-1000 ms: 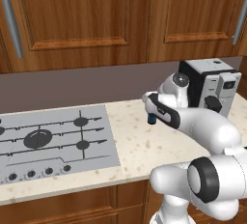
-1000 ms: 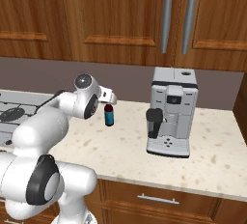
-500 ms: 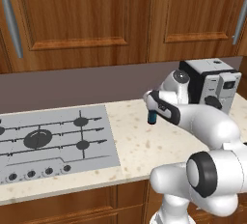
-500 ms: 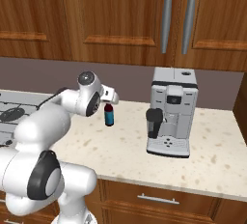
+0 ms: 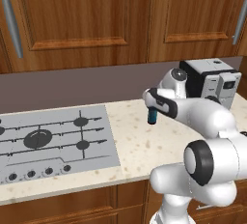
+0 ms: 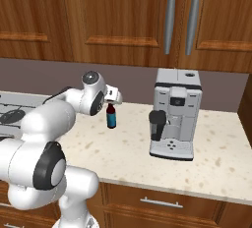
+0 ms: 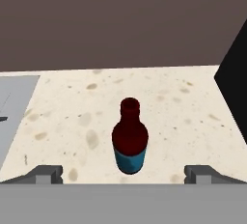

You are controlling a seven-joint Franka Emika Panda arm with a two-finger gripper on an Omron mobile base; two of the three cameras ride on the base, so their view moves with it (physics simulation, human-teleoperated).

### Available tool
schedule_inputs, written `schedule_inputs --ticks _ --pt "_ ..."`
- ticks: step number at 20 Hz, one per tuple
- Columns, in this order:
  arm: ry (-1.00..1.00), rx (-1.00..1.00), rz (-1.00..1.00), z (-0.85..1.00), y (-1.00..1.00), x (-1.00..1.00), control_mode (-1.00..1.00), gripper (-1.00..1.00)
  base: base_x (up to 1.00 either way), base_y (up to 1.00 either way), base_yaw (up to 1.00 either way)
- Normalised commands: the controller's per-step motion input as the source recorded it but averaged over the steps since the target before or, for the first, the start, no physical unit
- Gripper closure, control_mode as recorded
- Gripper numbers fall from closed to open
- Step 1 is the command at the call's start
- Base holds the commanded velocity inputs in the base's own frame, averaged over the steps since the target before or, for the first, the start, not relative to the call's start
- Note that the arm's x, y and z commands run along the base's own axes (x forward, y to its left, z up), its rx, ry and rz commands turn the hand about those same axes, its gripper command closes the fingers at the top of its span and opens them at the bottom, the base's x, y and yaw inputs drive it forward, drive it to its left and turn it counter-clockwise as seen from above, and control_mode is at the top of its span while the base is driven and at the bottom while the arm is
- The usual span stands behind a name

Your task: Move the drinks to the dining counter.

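Right now your arm reaches forward and low over the beige speckled counter point(image 5: 140, 146), its forearm stretched roughly level from the elbow toward the back wall, with the wrist bent so the hand looks down and ahead at the short dark-red bottle point(image 7: 129, 141). In the left base view the arm climbs from the lower right, folds at the big dark joint, and runs left to the hand, which sits just above and in front of the bottle point(image 5: 152, 116). From the right base view you see the same reach from the other side: the wrist hangs just to the left of the bottle point(image 6: 111, 116), close to its neck.

The gripper point(image 7: 124, 174) has its jaws spread wide, the two dark fingertips point(image 7: 47, 173) standing far apart at the bottom of the hand view, one on each side of the bottle. The bottle is between them but nothing grips it; there is clear counter showing on both sides of its blue label.

The bottle stands upright on the counter, between the grey stovetop point(image 5: 53, 138) and the coffee machine point(image 6: 174, 115), apart from both. The wooden cabinets point(image 6: 123, 15) hang above the dark backsplash behind it.
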Motion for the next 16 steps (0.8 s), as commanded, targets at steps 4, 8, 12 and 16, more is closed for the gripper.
schedule_inputs --ticks 4,8,12,16 --pt "0.03 0.00 0.00 0.00 -0.01 0.12 -1.00 -1.00 0.00 0.00 0.00" --pt "0.04 0.00 0.00 0.00 -0.01 0.11 -1.00 -1.00 0.00 0.00 0.00" --pt "0.04 0.00 0.00 -0.03 -0.01 0.15 -1.00 -1.00 0.00 0.00 0.00" --pt "0.04 0.00 0.00 -0.08 0.00 0.15 -1.00 -1.00 0.00 0.00 0.00"
